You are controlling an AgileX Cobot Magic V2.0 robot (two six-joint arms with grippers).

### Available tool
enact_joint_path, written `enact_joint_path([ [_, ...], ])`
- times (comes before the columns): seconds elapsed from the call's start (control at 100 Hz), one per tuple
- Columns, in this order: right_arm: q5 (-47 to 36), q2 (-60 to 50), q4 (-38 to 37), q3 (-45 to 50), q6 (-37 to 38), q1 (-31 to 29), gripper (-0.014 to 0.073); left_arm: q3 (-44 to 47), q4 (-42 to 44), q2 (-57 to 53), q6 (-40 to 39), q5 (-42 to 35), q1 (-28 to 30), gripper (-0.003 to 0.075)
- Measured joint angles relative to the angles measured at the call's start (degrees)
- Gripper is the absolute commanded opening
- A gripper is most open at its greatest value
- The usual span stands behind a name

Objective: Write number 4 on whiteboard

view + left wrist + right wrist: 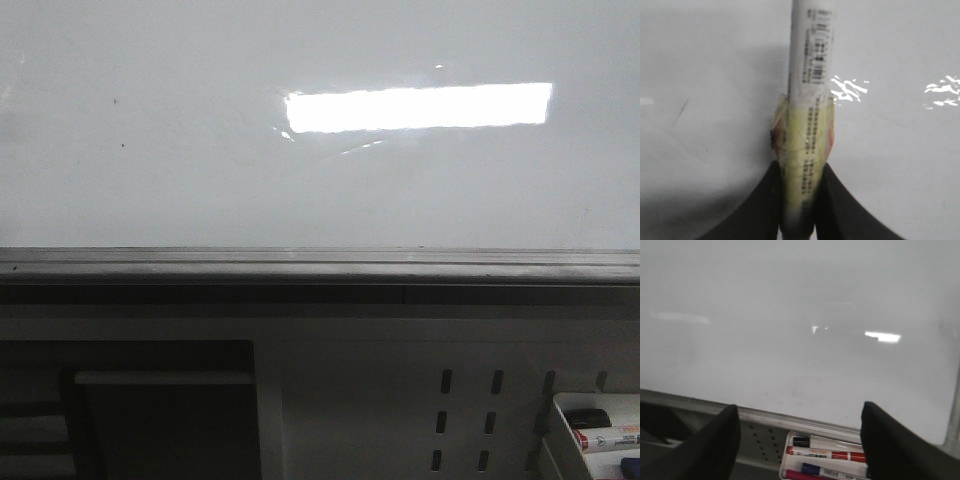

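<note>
Right up against the left wrist camera is a white marker [807, 100] with yellowish tape around its middle, pinched between the dark fingers [760, 205] of the left gripper [799, 220] at the bottom centre of that frame. So that hand is clamped on the marker, which points up the frame at a pale surface that I'd guess is the whiteboard [150, 130].

Right gripper [799, 440] is spread wide open, holding nothing, with a tray of markers [825, 457] showing between its fingers at the bottom of its view.

In the front view the whiteboard fills the upper half, glare patch upper right of centre, dark ledge [320, 268] running across the middle. No 4 anywhere that I can see, just a couple of tiny specks at upper left.

My read: the marker is picked up, writing not started. Next it needs to be passed from the left gripper to the right. I can't tell if the cap is off.
</note>
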Motion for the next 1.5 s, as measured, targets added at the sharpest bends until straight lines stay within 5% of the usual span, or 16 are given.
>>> enact_joint_path([
  [0.26, 4.6, 11.2, 16.8, -5.4, -22.1, 0.0, 0.0457, -7.1, 0.8, -2.5, 4.8, 16.5, -4.2, 0.0059],
  [0.57, 20.7, 25.8, 34.0, -15.0, -46.6, 0.8, 0.0457, -20.8, -3.8, 0.6, 26.0, 40.3, -24.1, 0.0058],
  [0.88, 20.6, 33.8, 32.7, -21.0, -53.7, 13.7, 0.0457, -30.6, -8.0, 12.4, 36.4, 48.0, -35.8, 0.0058],
  [1.19, 17.8, 38.8, 31.2, -21.0, -56.5, 21.3, 0.0457, -34.2, -15.0, 15.5, 45.4, 49.8, -36.4, 0.0058],
  [1.5, 16.4, 42.5, 31.2, -21.0, -57.1, 22.2, 0.0433, -34.2, -15.5, 15.5, 47.0, 49.8, -36.4, 0.0058],
])
